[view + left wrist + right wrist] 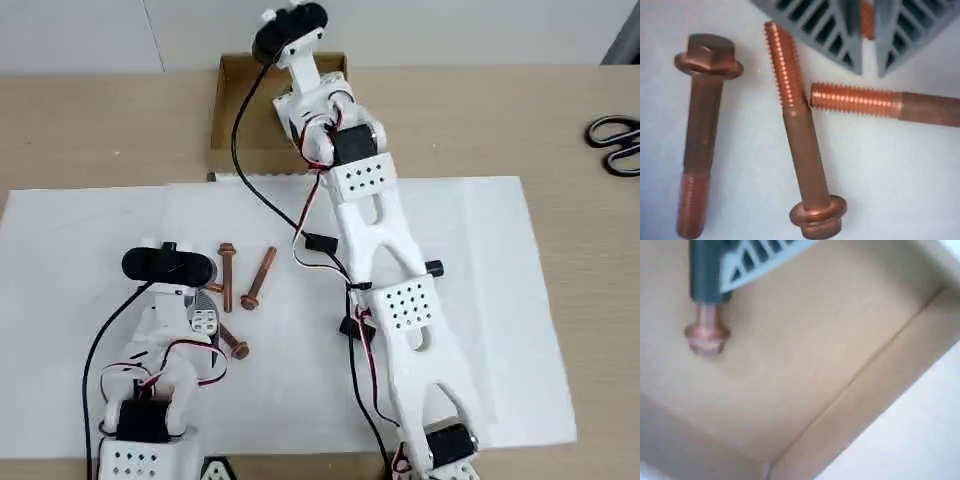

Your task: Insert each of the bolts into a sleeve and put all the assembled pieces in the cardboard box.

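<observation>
Cardboard first, from the high view: the box (228, 110) sits at the far edge of the desk (90, 120), just past the white sheet (480, 260), and my right arm (370, 230) stretches into it. My left pincer (207, 300) hangs low over the sheet beside copper bolts (227, 275), with bare paper on the arm's outer side. Scissors (614, 145) lie well apart.

Left wrist view: three bolts lie close, two nearly meeting at their threads. I cannot tell whether my left pincer grips anything.

Right wrist view: my right pincer (722, 272) is clamped on a dark sleeve (705, 275), a bolt head (707, 337) poking out above the box floor, a wall (875, 390) nearby.
</observation>
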